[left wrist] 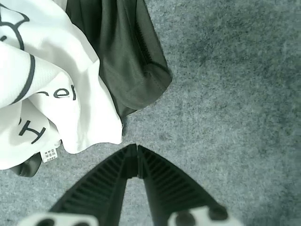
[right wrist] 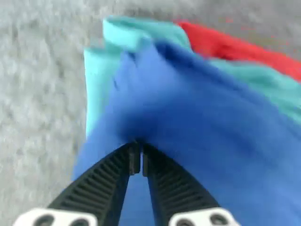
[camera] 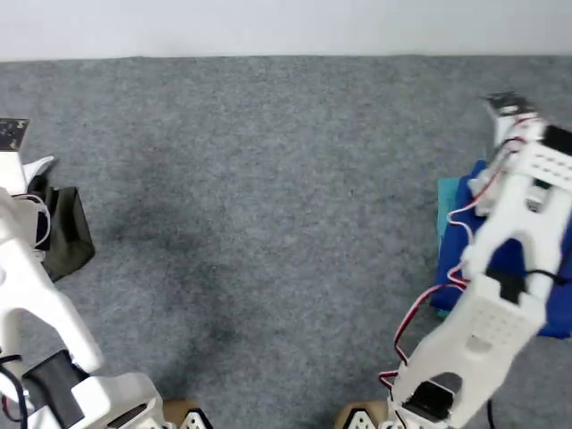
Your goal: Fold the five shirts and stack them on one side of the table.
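A crumpled white shirt with black print [left wrist: 42, 89] lies on a dark shirt [left wrist: 127, 61] at the table's left edge, where the two show as the white shirt [camera: 37, 168] and the dark shirt [camera: 70, 231]. My left gripper [left wrist: 137, 149] is shut with nothing in it, just short of the white shirt's hem. At the right edge a blue shirt [right wrist: 197, 127] lies on a teal shirt [right wrist: 101, 70] and a red shirt [right wrist: 235, 47]. My right gripper [right wrist: 136, 147] is shut, its tips against the blue shirt; I cannot tell if cloth is pinched. The right arm [camera: 500, 259] covers much of the blue shirt [camera: 460, 241].
Grey carpet-like cloth [camera: 268, 206] covers the table between the two arms. The table's far edge meets a pale wall [camera: 286, 27]. A teal edge [camera: 445, 201] sticks out from under the blue shirt. The left arm [camera: 36, 295] stands at the near left.
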You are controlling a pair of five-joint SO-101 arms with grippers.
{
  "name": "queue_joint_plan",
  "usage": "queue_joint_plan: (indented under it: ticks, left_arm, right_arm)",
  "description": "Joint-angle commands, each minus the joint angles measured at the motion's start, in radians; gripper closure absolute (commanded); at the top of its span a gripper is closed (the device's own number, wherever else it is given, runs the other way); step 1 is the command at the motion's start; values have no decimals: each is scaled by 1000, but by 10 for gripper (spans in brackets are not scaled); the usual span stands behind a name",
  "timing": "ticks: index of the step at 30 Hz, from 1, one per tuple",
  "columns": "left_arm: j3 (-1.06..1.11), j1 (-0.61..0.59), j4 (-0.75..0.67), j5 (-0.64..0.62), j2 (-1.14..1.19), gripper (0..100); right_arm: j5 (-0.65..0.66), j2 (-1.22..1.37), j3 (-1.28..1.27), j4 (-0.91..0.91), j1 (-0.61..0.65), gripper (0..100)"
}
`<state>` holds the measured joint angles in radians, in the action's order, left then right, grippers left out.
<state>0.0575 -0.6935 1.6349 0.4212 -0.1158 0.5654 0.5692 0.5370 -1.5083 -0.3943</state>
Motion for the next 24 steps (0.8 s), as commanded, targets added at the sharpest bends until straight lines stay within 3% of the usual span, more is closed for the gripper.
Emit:
queue_joint_plan:
  ticks: [1, 13, 24]
  left_arm:
    - [-7, 3, 12, 5, -57, 995]
    - [-21, 23, 11, 5, -153, 995]
    - [-22, -40, -8, 46, -44, 956]
  right_arm:
    - [-63, 36, 44, 59, 35, 990]
    - [-77, -194, 219, -292, -59, 990]
    - [-227, -486, -180, -289, 45, 990]
